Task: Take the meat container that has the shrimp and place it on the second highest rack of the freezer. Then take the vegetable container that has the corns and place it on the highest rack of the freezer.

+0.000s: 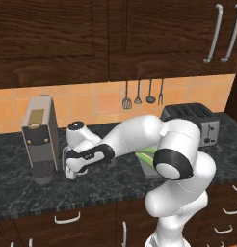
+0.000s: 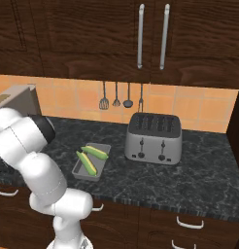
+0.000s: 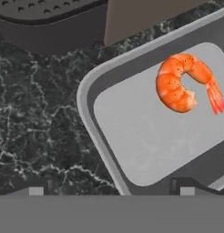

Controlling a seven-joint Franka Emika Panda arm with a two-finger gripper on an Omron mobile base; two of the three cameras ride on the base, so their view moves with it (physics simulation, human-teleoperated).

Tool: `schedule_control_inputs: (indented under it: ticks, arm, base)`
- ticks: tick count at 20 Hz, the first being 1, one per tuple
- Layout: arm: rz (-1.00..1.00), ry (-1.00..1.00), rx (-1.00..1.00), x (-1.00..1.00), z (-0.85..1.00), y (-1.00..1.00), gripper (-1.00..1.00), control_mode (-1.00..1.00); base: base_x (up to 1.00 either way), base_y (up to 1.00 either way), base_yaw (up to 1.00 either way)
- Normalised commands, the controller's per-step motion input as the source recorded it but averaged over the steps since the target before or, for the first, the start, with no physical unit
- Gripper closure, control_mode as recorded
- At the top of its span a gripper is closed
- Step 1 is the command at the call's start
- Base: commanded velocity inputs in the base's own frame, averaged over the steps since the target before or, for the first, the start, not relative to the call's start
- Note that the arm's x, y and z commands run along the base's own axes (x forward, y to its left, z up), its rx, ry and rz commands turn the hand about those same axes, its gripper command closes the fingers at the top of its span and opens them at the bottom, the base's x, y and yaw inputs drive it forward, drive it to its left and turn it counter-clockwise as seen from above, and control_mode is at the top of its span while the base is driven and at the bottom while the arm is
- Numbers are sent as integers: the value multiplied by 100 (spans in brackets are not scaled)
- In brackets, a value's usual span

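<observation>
In the hand view the meat container (image 3: pixel 86 93), a shallow grey metal tray, lies on the dark counter with the orange-pink shrimp (image 3: pixel 181 84) in its far right part. My gripper (image 3: pixel 111 191) hangs open just above it, and the tray's rim passes between the two fingertips. In the left base view the gripper (image 1: pixel 71 172) points down at the counter beside the coffee machine. The vegetable container (image 2: pixel 89 168) holds two green-yellow corns (image 2: pixel 94 151) and sits to the right of the arm. The freezer is out of view.
A coffee machine (image 1: pixel 41 140) stands right next to the gripper on its left. A silver toaster (image 2: pixel 153 138) sits at the back right. Utensils (image 2: pixel 116 101) hang on the tiled wall, and dark wooden cabinets (image 2: pixel 92 39) hang above the counter.
</observation>
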Motion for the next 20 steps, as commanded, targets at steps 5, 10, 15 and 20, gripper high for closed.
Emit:
schedule_control_inputs:
  ticks: [5,10,15,20]
  arm:
    - [1,1,-1,7,-28,0,-100,-100]
    - [2,0,0,0,-28,0,-100,-100]
    - [2,0,0,2,-21,0,-100,-100]
    - [3,0,0,4,-21,0,100,-100]
  base:
    - [0,0,0]
    - [0,0,0]
    - [0,0,0]
    - [0,0,0]
